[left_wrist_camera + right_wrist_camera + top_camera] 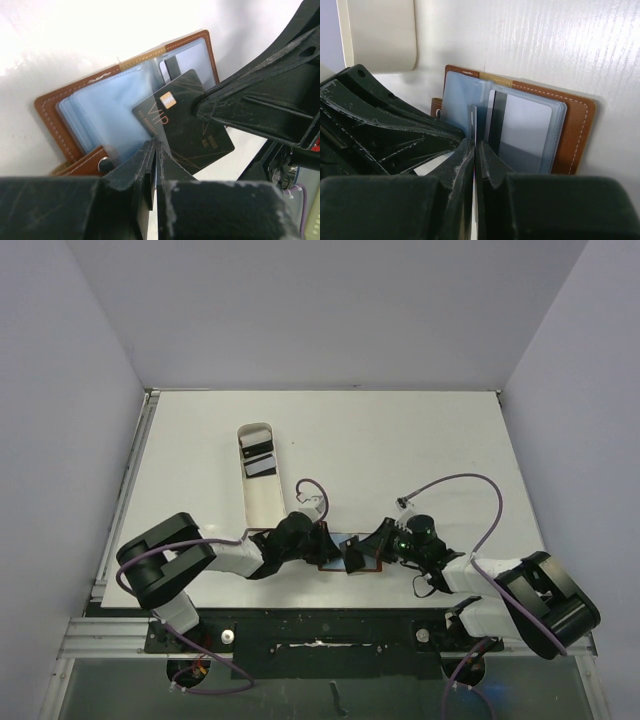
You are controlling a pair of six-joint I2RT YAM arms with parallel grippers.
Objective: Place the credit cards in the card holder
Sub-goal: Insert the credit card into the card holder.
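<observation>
The card holder (340,540) lies open between my two grippers, brown leather (50,116) with pale blue pockets. In the right wrist view (577,130) one pocket holds a grey card with a dark band (525,130). My right gripper (368,552) (476,145) is shut on a black VIP credit card (185,125), seen edge-on in its own view (472,122). The card's corner lies over the blue pockets. My left gripper (322,545) (154,145) is shut right beside the VIP card, with nothing between its fingers. More dark cards (257,455) lie in the white tray.
The long white oval tray (262,498) stands just behind the left gripper and shows at the top left of the right wrist view (380,35). Both arms' cables loop over the table. Grey walls close in the table at the back and sides.
</observation>
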